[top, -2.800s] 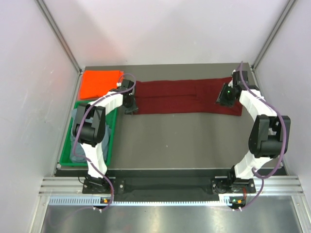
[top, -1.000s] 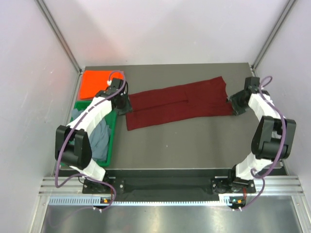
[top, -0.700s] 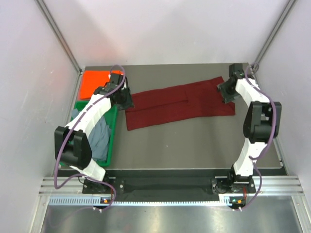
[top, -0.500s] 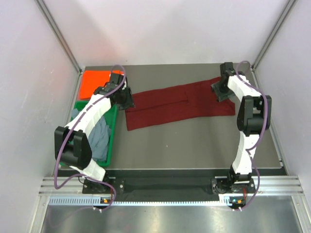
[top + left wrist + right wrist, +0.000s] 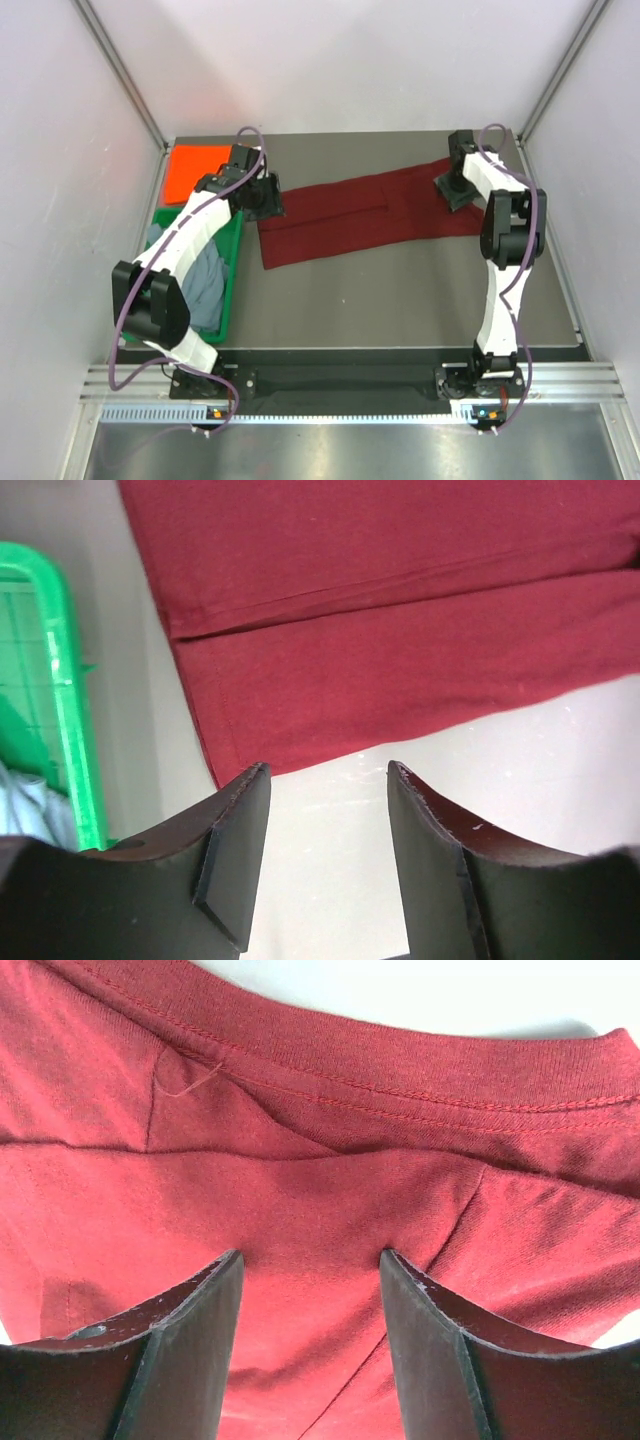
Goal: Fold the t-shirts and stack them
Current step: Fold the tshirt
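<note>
— What are the arms made of, by the look of them?
— The left arm (image 5: 190,235) and the right arm (image 5: 480,175) match: smooth white shells on the long links, with chunky black joints between them.
— Any wiring?
— A thin purple cable (image 5: 114,340) runs in loose loops along each one.
— And at the ends?
— The left tool (image 5: 325,780) and the right tool (image 5: 310,1260) each have two dark, wedge-shaped fingers (image 5: 232,855) with flat matt inner faces and pale, scuffed edges.
— Down below?
— Black bases (image 5: 196,381).
</note>
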Controlling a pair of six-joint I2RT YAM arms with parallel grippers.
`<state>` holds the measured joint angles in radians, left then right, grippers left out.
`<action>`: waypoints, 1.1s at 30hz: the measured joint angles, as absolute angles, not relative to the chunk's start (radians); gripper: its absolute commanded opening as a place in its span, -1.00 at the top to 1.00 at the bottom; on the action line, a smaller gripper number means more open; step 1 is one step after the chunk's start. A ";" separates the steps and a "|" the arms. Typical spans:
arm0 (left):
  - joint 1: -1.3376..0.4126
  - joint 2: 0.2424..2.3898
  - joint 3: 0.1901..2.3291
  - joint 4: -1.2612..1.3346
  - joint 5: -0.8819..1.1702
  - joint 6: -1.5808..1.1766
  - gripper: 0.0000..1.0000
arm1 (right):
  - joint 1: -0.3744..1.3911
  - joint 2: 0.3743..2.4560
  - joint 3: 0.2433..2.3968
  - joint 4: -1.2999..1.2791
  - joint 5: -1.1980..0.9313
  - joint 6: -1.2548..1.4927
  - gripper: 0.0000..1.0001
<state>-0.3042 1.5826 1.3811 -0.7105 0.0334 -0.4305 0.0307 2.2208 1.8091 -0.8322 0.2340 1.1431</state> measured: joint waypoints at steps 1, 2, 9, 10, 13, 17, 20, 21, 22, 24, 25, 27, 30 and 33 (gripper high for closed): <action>-0.309 1.584 1.385 -0.710 0.038 -0.430 -0.11 | 0.031 2.231 1.823 -0.833 0.238 1.130 -0.15; -0.313 1.585 1.388 -0.710 0.038 -0.430 -0.13 | 0.030 2.240 1.837 -0.835 0.242 1.116 -0.15; -0.334 1.607 1.403 -0.707 0.033 -0.432 -0.16 | 0.009 2.267 1.877 -0.818 0.223 1.029 -0.14; -0.337 1.613 1.409 -0.705 0.033 -0.435 -0.16 | 0.002 2.270 1.881 -0.804 0.218 1.009 -0.14; -0.347 1.622 1.412 -0.697 0.042 -0.439 -0.15 | -0.023 2.286 1.901 -0.762 0.207 0.952 -0.13; -0.371 1.636 1.412 -0.691 0.019 -0.447 -0.15 | -0.064 2.327 1.957 -0.708 0.207 0.893 -0.14; -0.388 1.641 1.398 -0.664 -0.001 -0.452 -0.11 | -0.089 2.352 1.991 -0.674 0.200 0.862 -0.14; -0.391 1.642 1.387 -0.648 -0.002 -0.453 -0.10 | -0.100 2.362 2.004 -0.668 0.196 0.852 -0.14; -0.394 1.648 1.376 -0.636 -0.001 -0.455 -0.09 | -0.107 2.373 2.021 -0.664 0.192 0.838 -0.14; -0.398 1.679 1.365 -0.620 0.003 -0.461 -0.03 | -0.118 2.395 2.054 -0.654 0.188 0.817 -0.13; -0.400 1.698 1.366 -0.612 0.007 -0.465 -0.03 | -0.124 2.407 2.073 -0.651 0.185 0.805 -0.13; -0.401 1.749 1.366 -0.590 0.021 -0.472 -0.03 | -0.133 2.427 2.105 -0.649 0.181 0.787 -0.13; -0.399 1.835 1.394 -0.584 0.036 -0.477 -0.05 | -0.142 2.444 2.131 -0.636 0.180 0.758 -0.14; -0.391 1.937 1.481 -0.583 0.041 -0.476 -0.06 | -0.149 2.447 2.134 -0.620 0.176 0.725 -0.15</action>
